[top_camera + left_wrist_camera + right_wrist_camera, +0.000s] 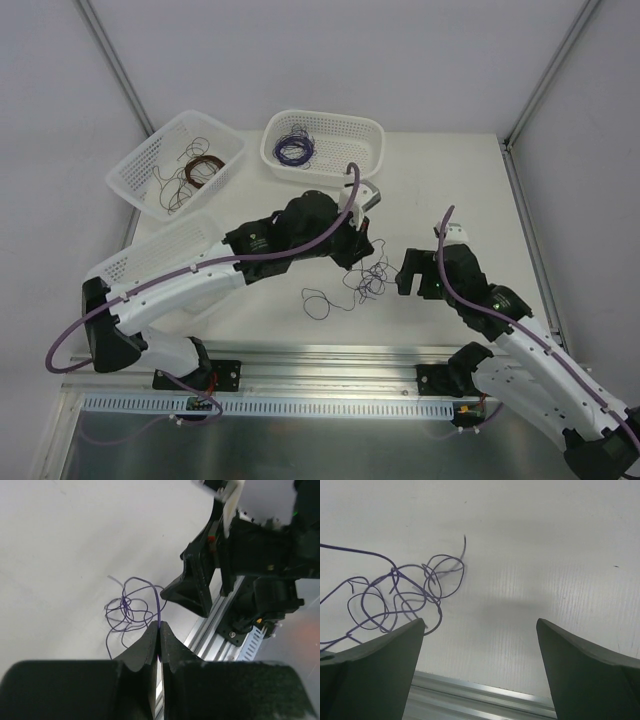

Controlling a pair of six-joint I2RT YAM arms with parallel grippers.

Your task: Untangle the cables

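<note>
L gripper [159, 630] pinches a purple strand of cables [129, 611], R gripper [480, 624] wide — pulling unanchored may tighten the knot.

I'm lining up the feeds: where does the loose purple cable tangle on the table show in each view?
Top external: purple tangle lies near picture centre, slightly right.
Left wrist: left of centre, one strand pinched in the shut left gripper.
Right wrist: upper left of the picture.
Shared landmark: the aluminium rail on the tangle's near side.
</note>
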